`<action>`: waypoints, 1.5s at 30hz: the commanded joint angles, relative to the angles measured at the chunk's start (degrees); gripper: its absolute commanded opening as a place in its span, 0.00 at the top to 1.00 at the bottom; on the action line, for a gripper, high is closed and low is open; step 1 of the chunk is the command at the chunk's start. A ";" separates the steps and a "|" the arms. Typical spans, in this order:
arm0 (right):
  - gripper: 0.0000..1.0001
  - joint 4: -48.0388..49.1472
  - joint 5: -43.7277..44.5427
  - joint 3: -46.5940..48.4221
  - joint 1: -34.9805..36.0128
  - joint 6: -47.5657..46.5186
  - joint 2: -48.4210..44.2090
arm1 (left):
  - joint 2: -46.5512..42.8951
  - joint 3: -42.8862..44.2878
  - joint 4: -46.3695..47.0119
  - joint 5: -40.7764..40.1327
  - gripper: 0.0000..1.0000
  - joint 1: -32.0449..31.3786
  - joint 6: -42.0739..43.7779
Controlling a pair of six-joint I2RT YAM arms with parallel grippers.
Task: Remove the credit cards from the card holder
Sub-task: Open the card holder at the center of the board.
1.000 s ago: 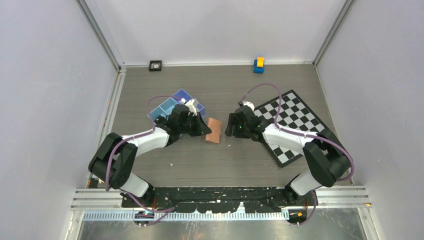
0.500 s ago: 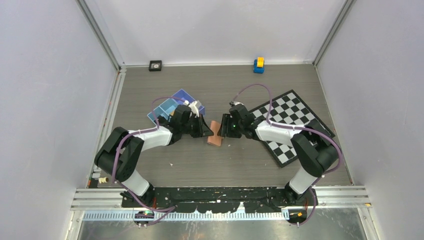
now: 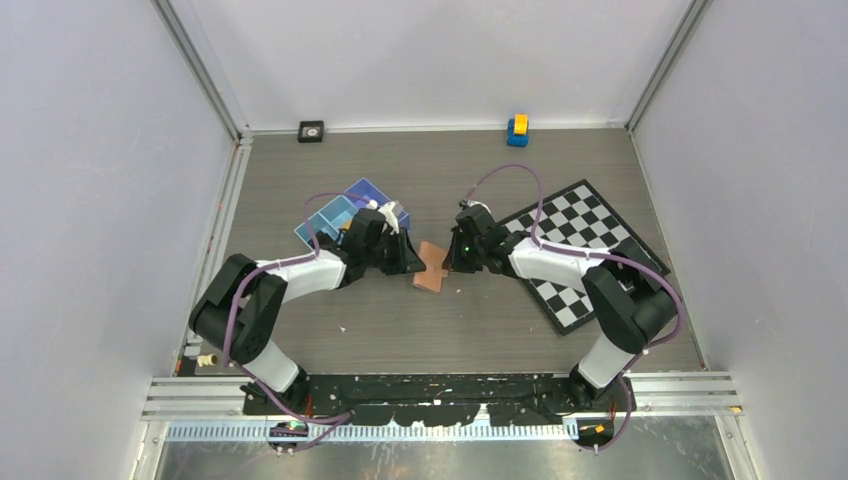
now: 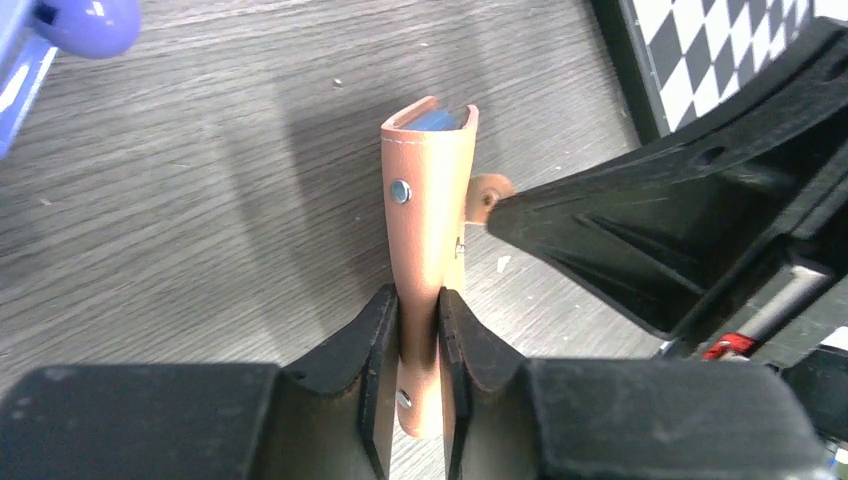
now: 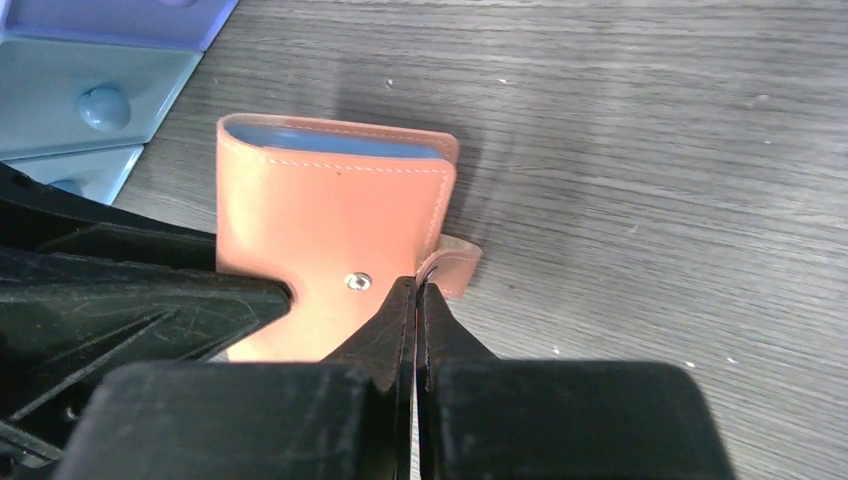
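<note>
1. The tan leather card holder (image 4: 425, 190) stood on edge, folded, pinched low between my left fingers (image 4: 372, 340), its snap tab (image 5: 455, 265) caught at my right fingertips (image 5: 395, 315).
2. The credit cards (image 5: 330, 141) showed only as a blue edge inside its open end.

This is a robotics lab test cell. Plain pale walls (image 3: 100, 200) box in the work area, held by bare aluminium frame posts (image 3: 200, 70). Two black-and-white robot arms, left (image 3: 290, 275) and right (image 3: 570, 265), trail purple cables and are bolted to a metal rail (image 3: 440, 385) at the near edge of a grey wood-grain tabletop (image 3: 400, 170). Unrelated practice props lie about: a checkered board (image 3: 590, 230), a blue divided tray (image 3: 335, 215) and a small toy block (image 3: 517, 130).
</note>
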 commanded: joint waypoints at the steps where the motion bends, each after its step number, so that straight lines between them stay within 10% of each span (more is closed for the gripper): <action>1: 1.00 -0.74 3.92 -0.94 -0.36 -0.67 -3.93 | -2.43 1.75 -3.20 -3.92 0.78 0.26 2.67; 20: 0.99 11.65 -6.21 -7.90 -0.37 -1.80 -12.62 | -3.48 6.77 -13.10 -13.91 0.01 -6.98 10.26; 45: 1.00 11.30 0.23 -10.60 -0.36 -1.58 -18.13 | 0.85 7.35 -10.98 -3.29 0.22 -3.11 6.60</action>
